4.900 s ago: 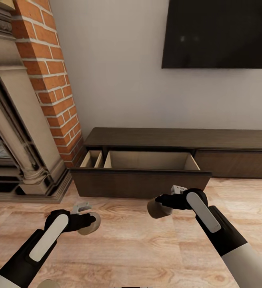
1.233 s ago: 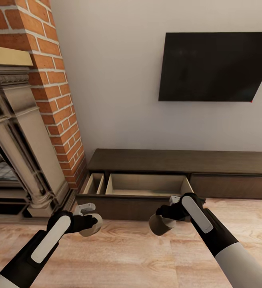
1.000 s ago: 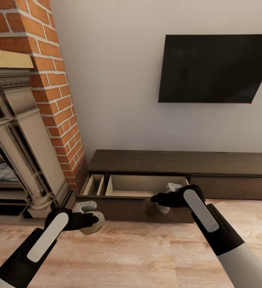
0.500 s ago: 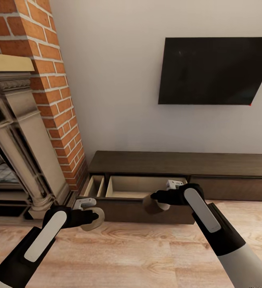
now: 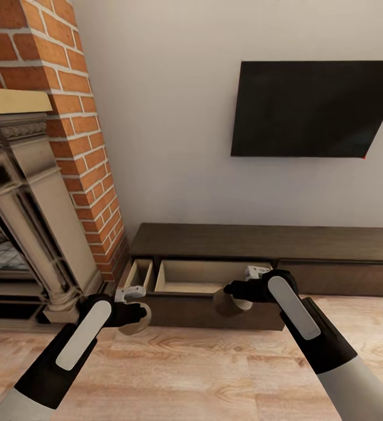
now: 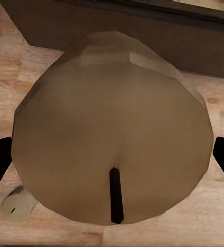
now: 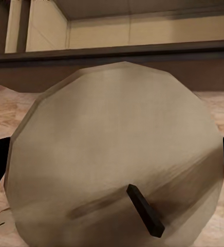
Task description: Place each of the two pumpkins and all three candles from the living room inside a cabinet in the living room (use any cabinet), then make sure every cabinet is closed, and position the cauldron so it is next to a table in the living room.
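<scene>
Each gripper carries one candle. The right candle (image 5: 233, 299) is a short, stubby tan cylinder with a black wick; in the right wrist view (image 7: 117, 154) its wick end faces the camera. In the head view its long axis runs roughly from the gripper toward 7 o'clock, with the far end down and forward. It hangs level with the drawer front, at or just short of the front edge. Whether it has crossed the edge cannot be told.

The open drawer (image 5: 203, 278) of the cabinet (image 5: 261, 241) lies at 12 o'clock from this candle, just beside it. The pale interior is visible behind the dark front board (image 7: 117, 51) in the right wrist view. The drawer's long axis runs 9 to 3 o'clock, parallel to the wall.

The left candle (image 5: 137, 316) hangs lower, before the drawer's left corner, near the floor (image 5: 203, 374). In the left wrist view (image 6: 112, 139) its wick end also faces the camera. The drawer lies at 1 o'clock from it.

The right gripper (image 5: 238, 289) pinches the right candle by its sides; the left gripper (image 5: 134, 309) pinches the left candle likewise. The right arm is judged nearer the drawer opening, so its release likely comes first: forward and over the front board, then spread.

A fireplace (image 5: 21, 234) stands at 9 o'clock, a TV (image 5: 314, 108) at 1 o'clock above.
</scene>
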Robot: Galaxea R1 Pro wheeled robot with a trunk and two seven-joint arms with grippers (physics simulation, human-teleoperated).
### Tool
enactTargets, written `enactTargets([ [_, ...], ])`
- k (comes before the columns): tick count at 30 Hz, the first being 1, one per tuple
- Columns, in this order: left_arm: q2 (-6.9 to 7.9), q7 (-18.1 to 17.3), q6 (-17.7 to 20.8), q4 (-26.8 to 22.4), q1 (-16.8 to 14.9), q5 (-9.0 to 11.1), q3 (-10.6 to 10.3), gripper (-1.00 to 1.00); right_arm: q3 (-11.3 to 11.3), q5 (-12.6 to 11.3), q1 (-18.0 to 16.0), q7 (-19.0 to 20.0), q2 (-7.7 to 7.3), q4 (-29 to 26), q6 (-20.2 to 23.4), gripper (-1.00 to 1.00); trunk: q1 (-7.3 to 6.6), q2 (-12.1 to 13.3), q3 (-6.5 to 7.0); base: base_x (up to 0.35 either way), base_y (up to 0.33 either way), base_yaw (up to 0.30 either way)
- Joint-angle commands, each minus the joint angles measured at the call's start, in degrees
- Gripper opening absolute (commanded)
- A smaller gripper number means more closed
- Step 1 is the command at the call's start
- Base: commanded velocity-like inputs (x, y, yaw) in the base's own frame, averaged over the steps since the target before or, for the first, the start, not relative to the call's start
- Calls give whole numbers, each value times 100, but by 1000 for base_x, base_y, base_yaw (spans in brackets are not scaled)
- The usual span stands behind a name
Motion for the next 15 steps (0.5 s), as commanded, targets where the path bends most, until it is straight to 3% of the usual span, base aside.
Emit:
enactTargets([
  [1,-10,78,12,7,-7,46,-8,-100,13,-59,-6,-73,-4,-3,-1,-100,-23,39,13,0,0,0],
  [5,-46,94,5,254,-9,54,-1,-100,18,-54,-6,-86,-2,109,-58,-100,-111,199,84,0,0,0],
  [9,-107,107,-3,386,-14,187,-5,-100,57,-25,-6,-240,33,580,-256,-100,-198,359,156,0,0,0],
  [15,-168,128,-6,444,-16,257,-13,-100,108,26,-6,-1453,557,720,-323,-100,-308,560,246,0,0,0],
])
